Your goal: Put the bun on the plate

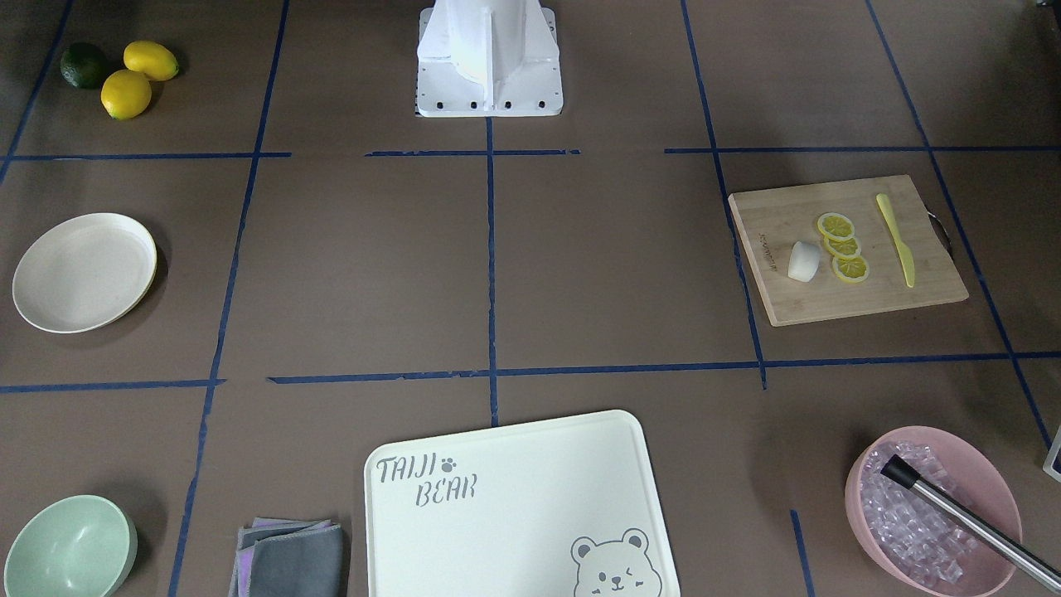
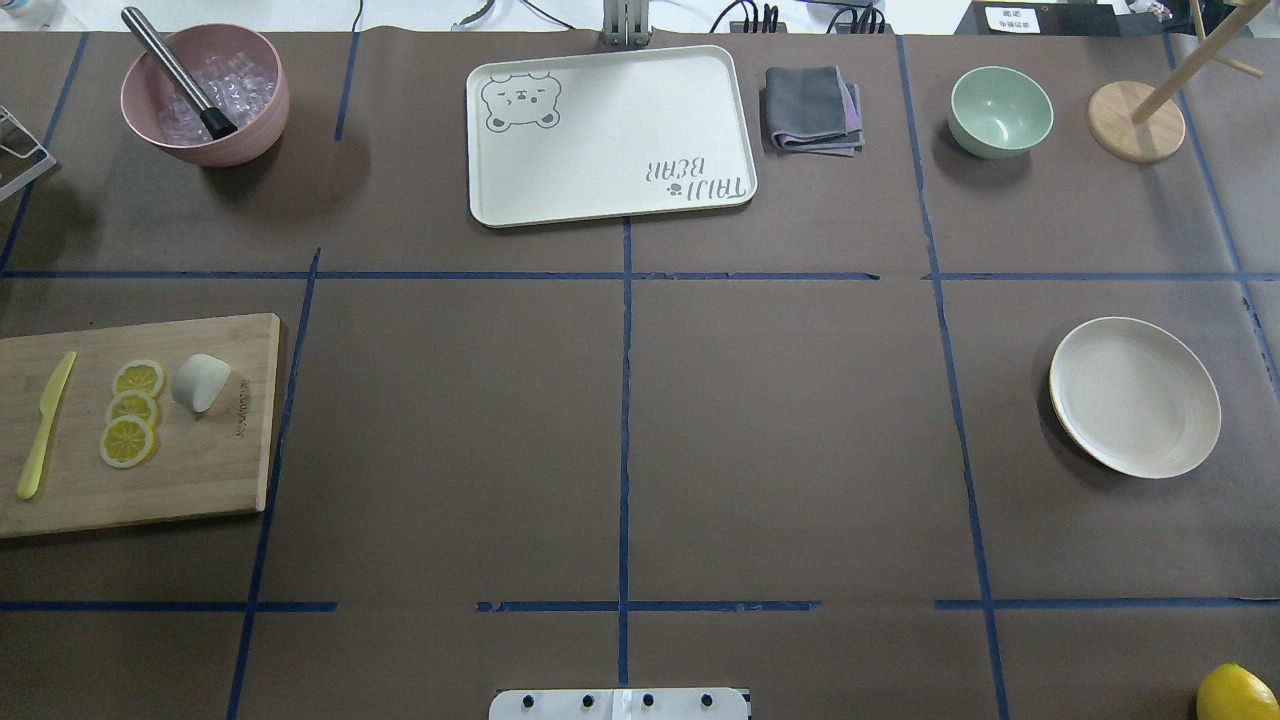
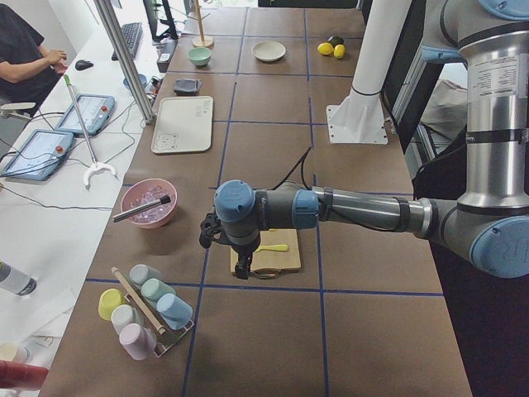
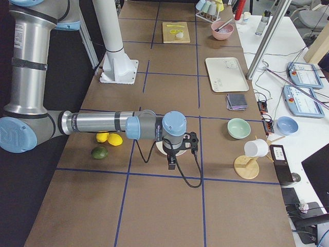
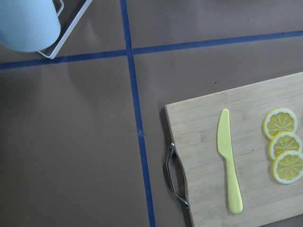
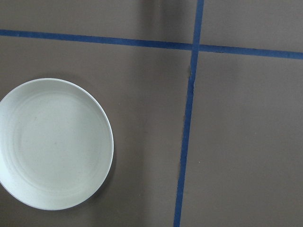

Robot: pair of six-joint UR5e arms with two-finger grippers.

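The tray [image 2: 610, 130] reads "TAIJI BEAR"; from overhead, the bun [image 2: 200, 381] lies on the cutting board [image 2: 190, 470] at nine o'clock, the plate [image 2: 1135, 396] at three; how open the left gripper [image 3: 241, 270] and right gripper [image 4: 171, 164] are cannot be told.

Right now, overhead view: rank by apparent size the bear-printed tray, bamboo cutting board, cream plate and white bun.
1-2. White rectangular bear-printed tray and bamboo cutting board: alike, and the frame edge clips the board, so unranked.
3. Round cream-white plate.
4. Small white rounded bun.
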